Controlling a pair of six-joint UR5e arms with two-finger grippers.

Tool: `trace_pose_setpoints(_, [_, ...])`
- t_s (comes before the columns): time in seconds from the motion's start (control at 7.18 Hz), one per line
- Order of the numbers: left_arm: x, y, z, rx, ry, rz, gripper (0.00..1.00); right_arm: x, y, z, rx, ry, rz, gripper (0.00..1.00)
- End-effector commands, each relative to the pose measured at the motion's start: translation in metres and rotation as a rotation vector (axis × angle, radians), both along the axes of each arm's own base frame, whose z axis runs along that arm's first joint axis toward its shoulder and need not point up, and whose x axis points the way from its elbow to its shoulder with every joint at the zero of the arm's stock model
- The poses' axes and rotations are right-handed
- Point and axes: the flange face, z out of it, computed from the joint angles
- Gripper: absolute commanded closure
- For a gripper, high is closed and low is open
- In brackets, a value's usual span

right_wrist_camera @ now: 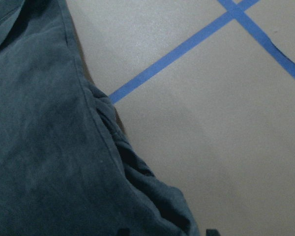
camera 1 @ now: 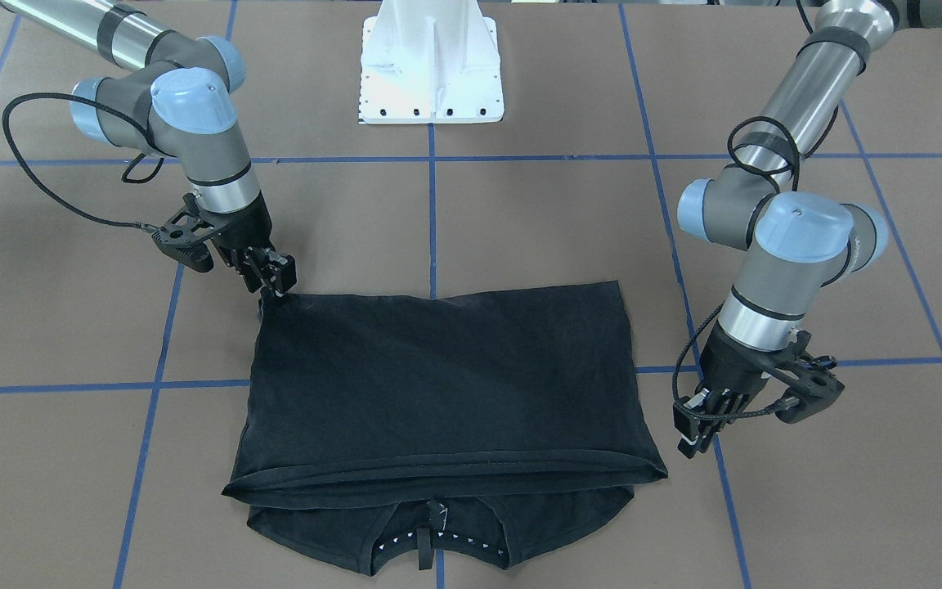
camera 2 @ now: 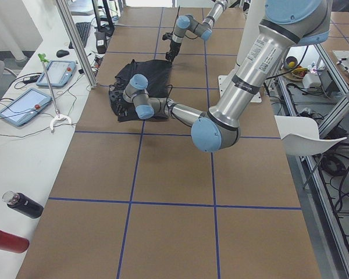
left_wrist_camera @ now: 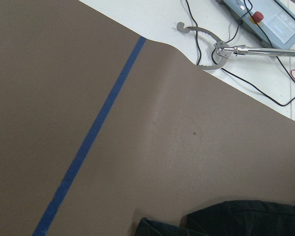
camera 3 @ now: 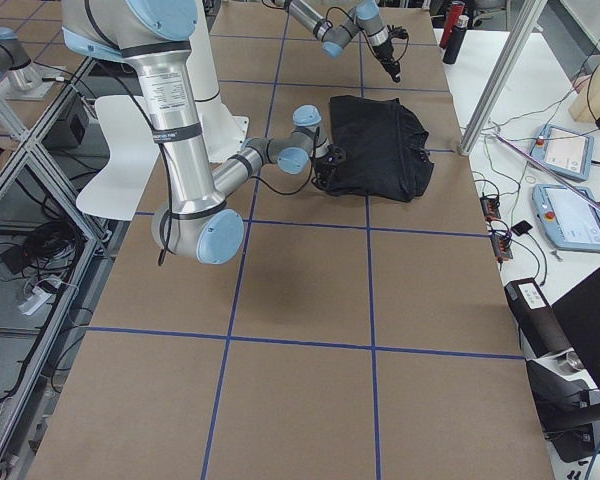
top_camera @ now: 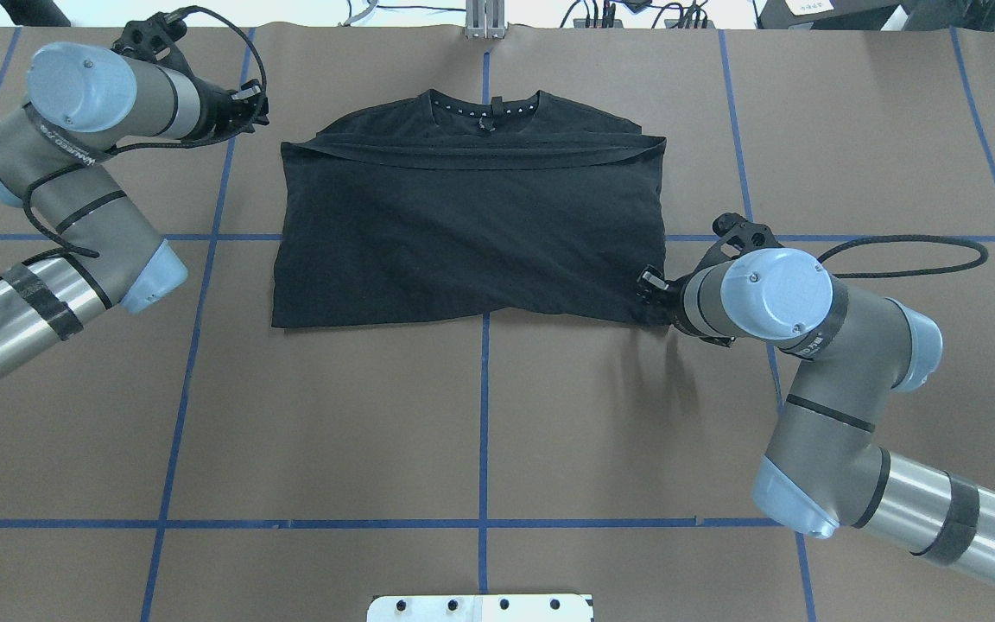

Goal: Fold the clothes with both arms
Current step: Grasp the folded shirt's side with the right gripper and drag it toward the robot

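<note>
The black T-shirt [camera 1: 438,384] lies flat on the brown table, its lower half folded up over the chest, with the collar [top_camera: 486,108] at the far edge. My right gripper [camera 1: 268,294] is down at the shirt's near right corner [top_camera: 649,294], closing on a pinch of bunched fabric [right_wrist_camera: 132,172]. My left gripper [top_camera: 254,99] hovers open beside the shirt's far left corner, apart from the cloth and holding nothing. Only a dark edge of the shirt [left_wrist_camera: 236,219] shows in the left wrist view.
The white pedestal base [camera 1: 432,74] stands behind the shirt on the robot's side. Blue tape lines [top_camera: 484,415] cross the table. A side bench beyond the far edge carries tablets [camera 2: 23,104], cables, bottles and a metal grabber tool [left_wrist_camera: 221,49].
</note>
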Motion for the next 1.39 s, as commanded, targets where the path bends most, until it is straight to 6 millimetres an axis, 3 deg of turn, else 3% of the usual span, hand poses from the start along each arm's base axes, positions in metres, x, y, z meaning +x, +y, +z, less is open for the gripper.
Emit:
trace_pose_setpoints(0.0, [0.000,0.000,-0.001,0.001,0.001,0.000,0.68,-0.001,0.004,0.006,-0.005,0.009,-0.006,0.43])
trace_pose_setpoints(0.14, [-0.001,0.001,-0.004,0.006,0.005,0.000,0.68,-0.002,0.007,0.008,-0.006,0.012,-0.011,0.48])
trace_pose_setpoints(0.28, [-0.002,0.001,-0.007,0.011,0.009,-0.002,0.68,-0.002,0.008,0.010,-0.010,0.014,-0.013,0.67])
trace_pose_setpoints(0.42, [-0.002,0.001,-0.008,0.012,0.010,-0.002,0.68,-0.001,0.009,0.008,-0.009,0.009,-0.015,1.00])
trace_pose_setpoints(0.98, [-0.004,0.003,-0.015,0.007,0.029,-0.009,0.68,0.006,0.013,0.004,-0.012,-0.006,-0.028,1.00])
trace_pose_setpoints(1.25, [-0.003,0.003,-0.016,0.007,0.032,-0.004,0.68,0.037,0.038,0.009,-0.034,-0.029,-0.074,1.00])
